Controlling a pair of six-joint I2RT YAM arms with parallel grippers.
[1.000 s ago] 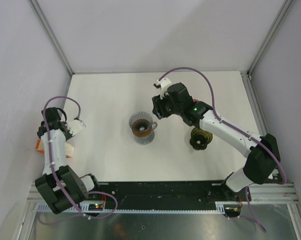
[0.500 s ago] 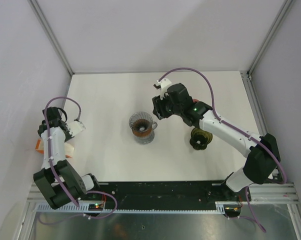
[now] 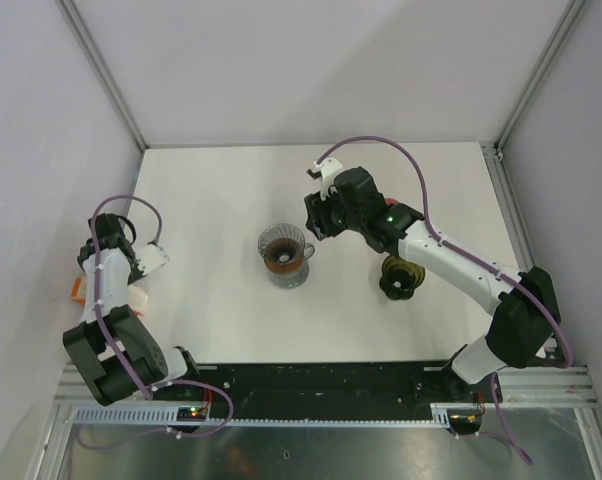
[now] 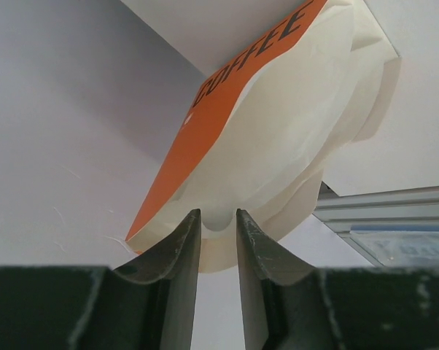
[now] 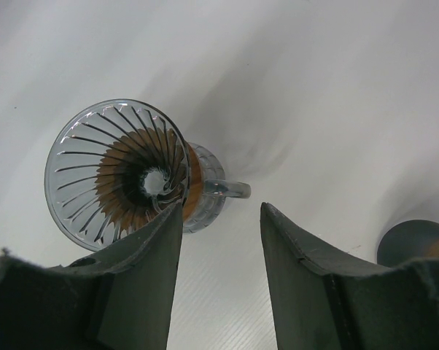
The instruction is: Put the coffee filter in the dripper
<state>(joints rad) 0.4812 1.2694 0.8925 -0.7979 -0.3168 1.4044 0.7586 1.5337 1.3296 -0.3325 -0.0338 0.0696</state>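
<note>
The coffee filter (image 4: 292, 124) is cream paper with a rounded, wavy edge. It is one of a stack fanning out of an orange pack (image 4: 212, 117) lettered COFFEE at the left edge of the table (image 3: 211, 190). The dripper (image 3: 284, 252) is a clear ribbed glass cone with a brown collar. It stands upright mid-table, handle to the right, well apart from the filter.

Bare table (image 3: 206, 190) lies left and near of the dripper (image 3: 284, 255). The right gripper (image 5: 221, 219) (jaws parted) crowds its far-right side, and a dark ribbed piece (image 3: 399, 278) stands further right.
</note>
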